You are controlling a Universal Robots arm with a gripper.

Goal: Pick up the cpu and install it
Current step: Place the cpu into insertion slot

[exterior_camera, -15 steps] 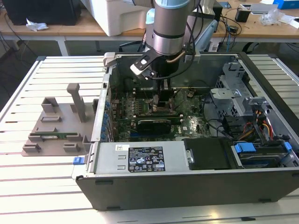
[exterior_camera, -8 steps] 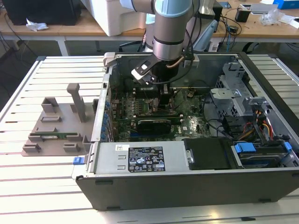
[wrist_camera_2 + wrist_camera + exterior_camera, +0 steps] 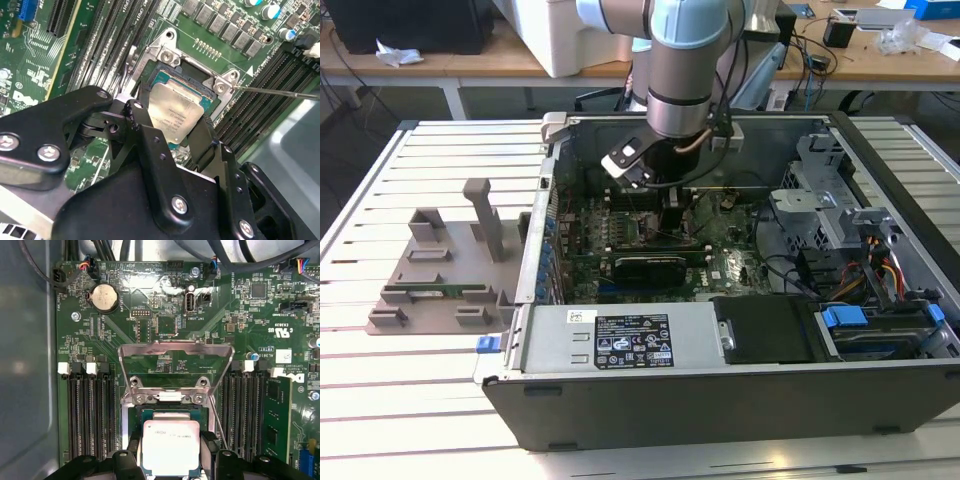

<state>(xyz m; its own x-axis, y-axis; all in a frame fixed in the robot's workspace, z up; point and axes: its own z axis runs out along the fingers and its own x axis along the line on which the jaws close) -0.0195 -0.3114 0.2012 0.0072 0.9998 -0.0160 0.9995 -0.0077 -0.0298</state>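
Where the arm (image 3: 685, 70) reaches down into the open computer case (image 3: 720, 400), we record the following.

Gripper (image 3: 172, 126): black, with two fingers (image 3: 145, 137) set narrow and closed on the cpu (image 3: 176, 112), one finger against each of two opposite edges.

Cpu: square, a silvery plate with a thin green rim, held directly over the socket (image 3: 170, 413). We cannot tell whether it rests in the socket or hangs just above it.

Socket: a dark square on the green circuit board (image 3: 150, 320). In the first wrist view we see its hinged metal frame (image 3: 175, 346) swung up and open. Banks of black memory slots (image 3: 87, 415) run along both sides of the socket. We count one green memory stick (image 3: 277, 420), standing in a slot of the opposite bank. A round battery (image 3: 106, 296) sits on the board beyond the frame.

Case: lies on its side on a slatted metal table (image 3: 420, 420), open at the top. It holds the circuit board, a power box (image 3: 620, 340) with a white label along the near wall, and a grey drive cage (image 3: 820, 200) toward the exterior view's right.

Table: we also note a grey plastic stand (image 3: 440, 270) outside the case, beside it at the exterior view's left.
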